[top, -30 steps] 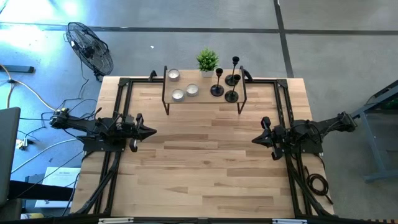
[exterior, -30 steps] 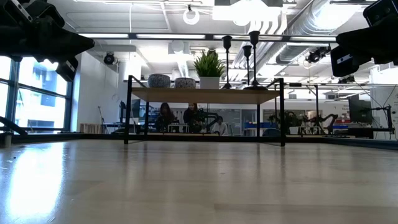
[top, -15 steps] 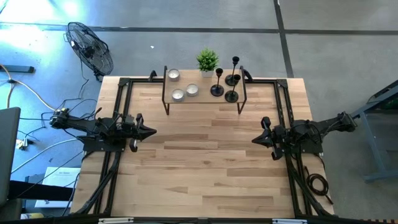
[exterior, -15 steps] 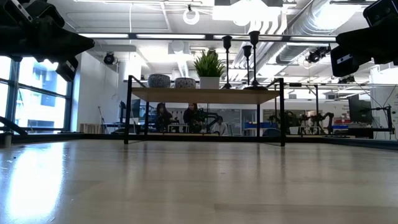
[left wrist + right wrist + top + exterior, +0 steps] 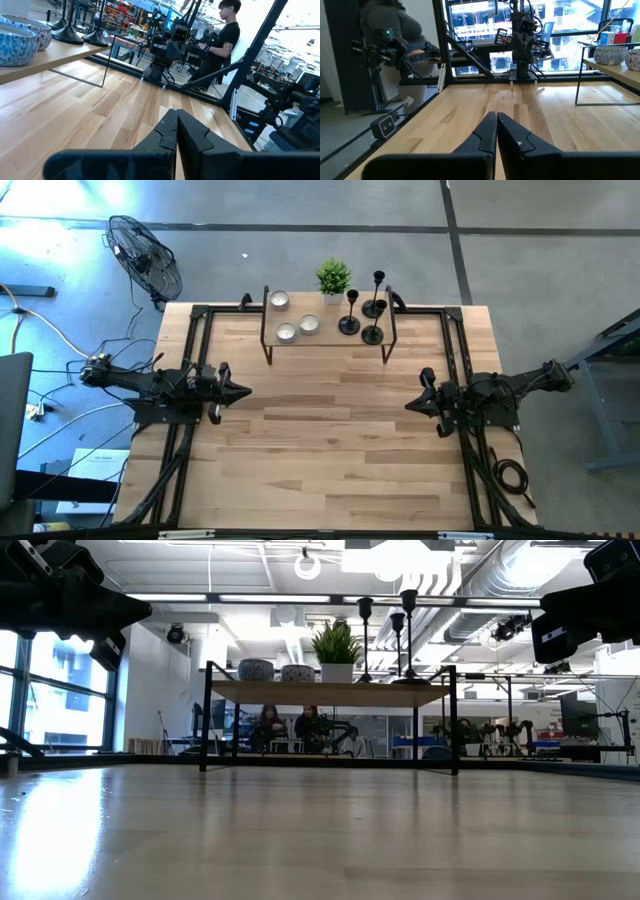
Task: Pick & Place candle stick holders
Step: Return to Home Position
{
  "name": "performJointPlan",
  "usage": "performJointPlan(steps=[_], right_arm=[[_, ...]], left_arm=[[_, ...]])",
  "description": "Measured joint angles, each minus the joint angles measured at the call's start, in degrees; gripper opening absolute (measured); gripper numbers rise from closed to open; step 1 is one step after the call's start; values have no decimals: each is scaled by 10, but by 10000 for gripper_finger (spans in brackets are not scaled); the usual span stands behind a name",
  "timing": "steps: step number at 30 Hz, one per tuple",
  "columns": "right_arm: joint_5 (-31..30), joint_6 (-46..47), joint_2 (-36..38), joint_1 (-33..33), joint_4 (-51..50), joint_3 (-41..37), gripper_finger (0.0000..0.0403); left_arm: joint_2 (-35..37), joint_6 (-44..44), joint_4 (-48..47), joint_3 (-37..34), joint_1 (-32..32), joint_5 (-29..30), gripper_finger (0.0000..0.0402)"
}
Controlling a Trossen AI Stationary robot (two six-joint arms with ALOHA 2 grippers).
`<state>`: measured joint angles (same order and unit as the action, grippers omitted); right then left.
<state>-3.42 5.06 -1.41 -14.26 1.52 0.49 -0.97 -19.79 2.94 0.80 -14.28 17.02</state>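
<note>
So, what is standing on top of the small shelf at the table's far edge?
On the shelf: three black candle stick holders at its right end, a green potted plant at the back, three round bowls at the left. From above, leaves hide part of the plant's pot.

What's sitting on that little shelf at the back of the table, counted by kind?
candle stick holders, black: 3
bowls, patterned and round: 3
potted plant, green: 1
Total: 7, all on the shelf.
</note>
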Motion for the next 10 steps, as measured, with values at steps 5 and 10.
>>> performJointPlan(steps=[5, 10], right_arm=[[0, 0, 0, 0, 0, 0, 9], [0, 0, 0, 0, 0, 0, 5]], left_arm=[[0, 0, 0, 0, 0, 0, 0], [0, 0, 0, 0, 0, 0, 0]])
